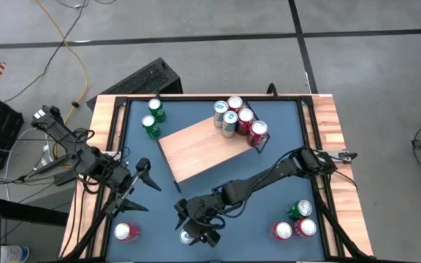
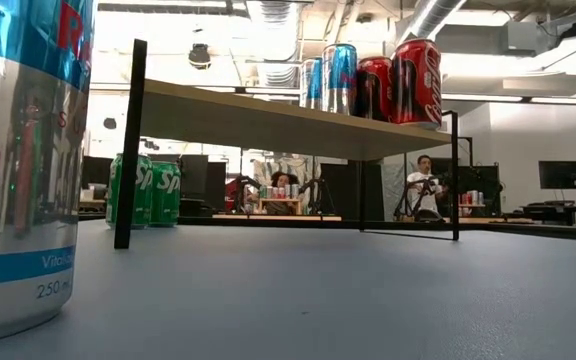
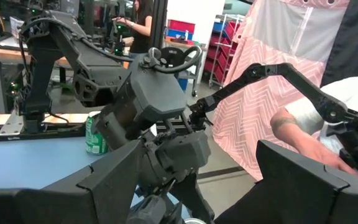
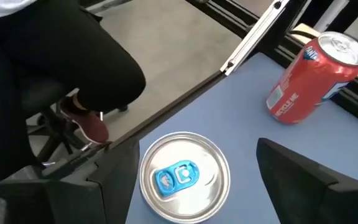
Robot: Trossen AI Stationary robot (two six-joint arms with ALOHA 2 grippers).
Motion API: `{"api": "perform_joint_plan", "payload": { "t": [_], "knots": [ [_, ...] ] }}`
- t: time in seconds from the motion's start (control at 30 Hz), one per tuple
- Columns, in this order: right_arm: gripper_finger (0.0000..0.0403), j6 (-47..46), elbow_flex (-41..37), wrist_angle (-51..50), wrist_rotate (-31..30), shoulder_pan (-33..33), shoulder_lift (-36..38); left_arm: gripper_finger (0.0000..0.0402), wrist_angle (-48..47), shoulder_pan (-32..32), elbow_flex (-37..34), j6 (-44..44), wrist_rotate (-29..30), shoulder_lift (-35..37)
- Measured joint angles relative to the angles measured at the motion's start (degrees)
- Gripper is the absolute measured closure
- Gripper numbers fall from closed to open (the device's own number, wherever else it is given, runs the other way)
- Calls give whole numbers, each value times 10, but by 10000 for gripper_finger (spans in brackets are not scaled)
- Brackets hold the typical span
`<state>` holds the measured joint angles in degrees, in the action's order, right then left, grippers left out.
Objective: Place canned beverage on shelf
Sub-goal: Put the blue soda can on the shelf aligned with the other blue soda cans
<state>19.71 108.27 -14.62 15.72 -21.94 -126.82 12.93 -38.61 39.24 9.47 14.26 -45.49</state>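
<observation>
Jaws of the right gripper (image 4: 194, 180) stand wide, one finger on either side of a slim silver can with a blue pull tab (image 4: 183, 175), and neither finger touches its wall yet; nothing is held. That can stands upright at the near edge of the dark blue counter (image 1: 269, 157), well short of the shelf (image 1: 203, 147), the tilted board of light wood on thin black legs that serves as the landmark here.

On the near left of the shelf, the left gripper (image 1: 139, 184) waits over bare counter with its jaws also spread and empty. A red can (image 1: 126, 232) stands near the counter's front edge on that side. On the near right of the shelf are a green can (image 1: 300, 210) and two red cans (image 1: 294, 229). Beyond the shelf's left corner stand two green cans (image 1: 153, 118). On the far right end of the shelf itself, five cans (image 1: 238, 120) are already bunched together, silver-blue and red.

The likely next step is to close on the silver can. If the fingers shut off centre, or one reaches the wall first, the tall narrow can could tip or skid off the close front edge. Later, carrying it in too low could knock the shelf's board, and setting it down too near the bunched cans could topple them.
</observation>
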Motion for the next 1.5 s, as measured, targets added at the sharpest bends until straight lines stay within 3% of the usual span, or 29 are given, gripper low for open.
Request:
{"api": "perform_joint_plan", "payload": {
  "t": [1.17,1.5],
  "knots": [
    [95,-19,0,-23,10,2,-10,99,-2,0,0,-2,1,0],
    [117,-58,0,-8,51,11,-28,99,0,0,0,0,1,0]
  ]
}}
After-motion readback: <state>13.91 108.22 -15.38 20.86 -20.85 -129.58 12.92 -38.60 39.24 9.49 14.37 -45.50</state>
